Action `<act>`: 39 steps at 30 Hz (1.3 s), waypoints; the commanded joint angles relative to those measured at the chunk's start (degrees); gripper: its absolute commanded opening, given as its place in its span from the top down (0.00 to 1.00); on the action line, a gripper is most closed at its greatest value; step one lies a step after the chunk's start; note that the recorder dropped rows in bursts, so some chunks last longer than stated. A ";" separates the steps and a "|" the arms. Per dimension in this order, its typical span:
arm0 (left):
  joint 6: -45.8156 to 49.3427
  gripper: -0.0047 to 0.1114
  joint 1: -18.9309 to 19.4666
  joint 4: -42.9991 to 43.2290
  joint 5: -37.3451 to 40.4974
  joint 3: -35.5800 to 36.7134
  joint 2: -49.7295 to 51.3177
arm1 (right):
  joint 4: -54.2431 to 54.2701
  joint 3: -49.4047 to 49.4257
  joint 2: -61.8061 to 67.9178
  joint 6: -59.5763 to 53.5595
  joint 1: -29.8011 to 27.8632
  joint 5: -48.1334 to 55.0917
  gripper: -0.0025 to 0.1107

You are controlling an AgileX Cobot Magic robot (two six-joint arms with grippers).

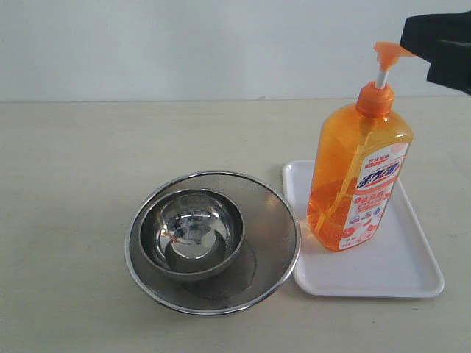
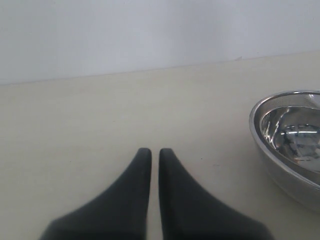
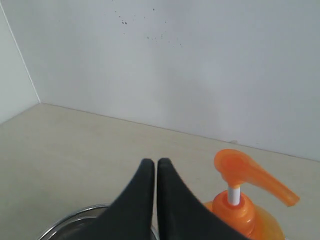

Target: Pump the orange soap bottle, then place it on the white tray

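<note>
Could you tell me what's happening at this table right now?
A two-armed robot is working with the orange soap bottle, which stands upright on the white tray. The right gripper is shut and empty, up beside the pump head; whether it touches the pump is unclear. The left gripper is also shut and empty, low over the table near a steel bowl sitting in a mesh strainer.
</note>
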 commanded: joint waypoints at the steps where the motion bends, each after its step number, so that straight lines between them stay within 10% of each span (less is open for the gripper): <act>1: 0.38 0.92 0.19 -0.44 0.10 0.21 -0.17 | -0.19 0.25 -0.19 -0.09 -0.17 -0.26 0.98; 39: 0.38 0.92 0.19 -0.44 0.10 0.21 -0.17 | -0.84 23.08 -41.32 -1.20 -0.17 0.64 0.98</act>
